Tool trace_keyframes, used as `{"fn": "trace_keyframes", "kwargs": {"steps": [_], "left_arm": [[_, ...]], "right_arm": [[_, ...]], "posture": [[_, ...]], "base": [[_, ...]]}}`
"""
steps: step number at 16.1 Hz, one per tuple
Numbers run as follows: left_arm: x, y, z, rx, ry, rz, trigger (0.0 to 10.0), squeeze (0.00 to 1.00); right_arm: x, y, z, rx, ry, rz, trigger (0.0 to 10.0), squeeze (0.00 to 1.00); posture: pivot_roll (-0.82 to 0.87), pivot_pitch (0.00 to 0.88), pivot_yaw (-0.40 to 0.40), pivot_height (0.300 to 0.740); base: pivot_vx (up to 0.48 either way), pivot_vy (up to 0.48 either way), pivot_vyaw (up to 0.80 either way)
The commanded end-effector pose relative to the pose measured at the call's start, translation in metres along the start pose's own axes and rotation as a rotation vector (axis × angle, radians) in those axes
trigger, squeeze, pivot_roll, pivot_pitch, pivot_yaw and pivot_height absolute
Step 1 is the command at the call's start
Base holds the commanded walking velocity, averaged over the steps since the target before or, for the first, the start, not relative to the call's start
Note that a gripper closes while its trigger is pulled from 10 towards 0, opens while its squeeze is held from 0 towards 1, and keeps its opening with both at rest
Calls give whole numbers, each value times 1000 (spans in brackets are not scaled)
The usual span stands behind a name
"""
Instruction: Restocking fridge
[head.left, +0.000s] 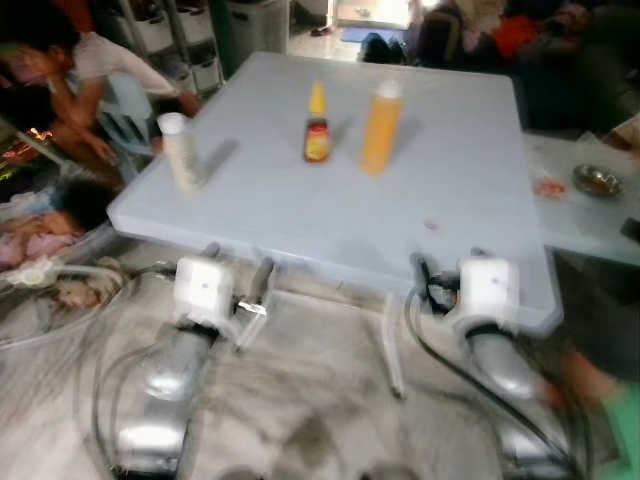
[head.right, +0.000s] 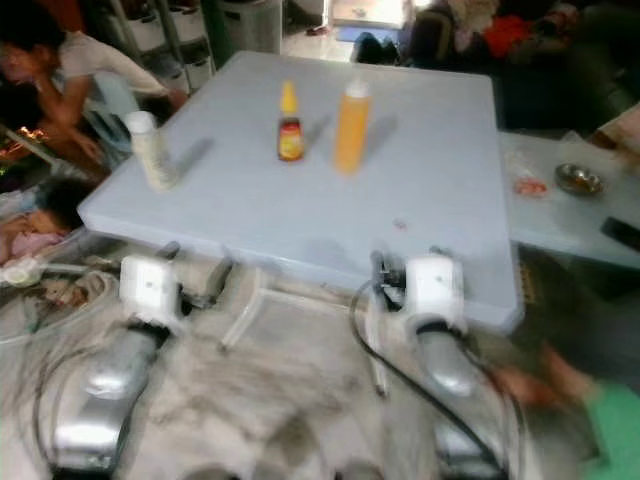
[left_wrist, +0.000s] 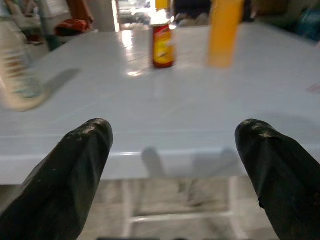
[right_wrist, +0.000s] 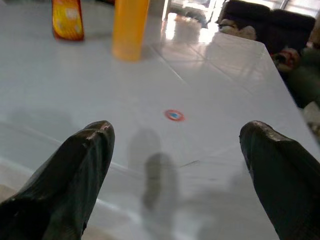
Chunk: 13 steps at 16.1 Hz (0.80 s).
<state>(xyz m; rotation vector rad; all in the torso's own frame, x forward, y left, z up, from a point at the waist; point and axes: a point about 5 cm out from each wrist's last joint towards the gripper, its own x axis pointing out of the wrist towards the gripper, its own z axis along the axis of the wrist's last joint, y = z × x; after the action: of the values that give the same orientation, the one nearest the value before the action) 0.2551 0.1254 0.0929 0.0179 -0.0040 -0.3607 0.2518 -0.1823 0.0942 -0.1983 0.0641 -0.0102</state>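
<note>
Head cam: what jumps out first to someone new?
Three bottles stand upright on the pale table: a tall orange bottle near the middle, a small yellow-capped sauce bottle just to its left, and a white bottle apart near the left edge. The left gripper and right gripper sit open at the table's near edge, holding nothing. A person leans at the far left.

Pale grey table (head.left: 470, 190) fills mid-frame on a marbled floor (head.left: 320, 400). A person leans on a chair at upper left, with a dark sofa (right_wrist: 260, 20) upper right.
</note>
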Motion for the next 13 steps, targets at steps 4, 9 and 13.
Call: {"fn": "trace_keyframes", "kwargs": {"steps": [4, 9, 13], "left_arm": [[-5, 14, 0, 8, 11, 45, 10000, 0], [-5, 14, 0, 1, 13, 45, 10000, 0], [-3, 15, -1, -24, 26, 56, 10000, 0]], "right_arm": [[3, 12, 11, 28, -52, 31, 10000, 0], [3, 14, 10, 32, -51, 49, 10000, 0], [3, 17, 11, 54, -64, 75, 10000, 0]], "posture": [[-19, 20, -1, 740], [-19, 23, 0, 740], [-19, 25, 0, 740]], "base": [[353, 134, 666], [398, 267, 592], [180, 369, 239]]}}
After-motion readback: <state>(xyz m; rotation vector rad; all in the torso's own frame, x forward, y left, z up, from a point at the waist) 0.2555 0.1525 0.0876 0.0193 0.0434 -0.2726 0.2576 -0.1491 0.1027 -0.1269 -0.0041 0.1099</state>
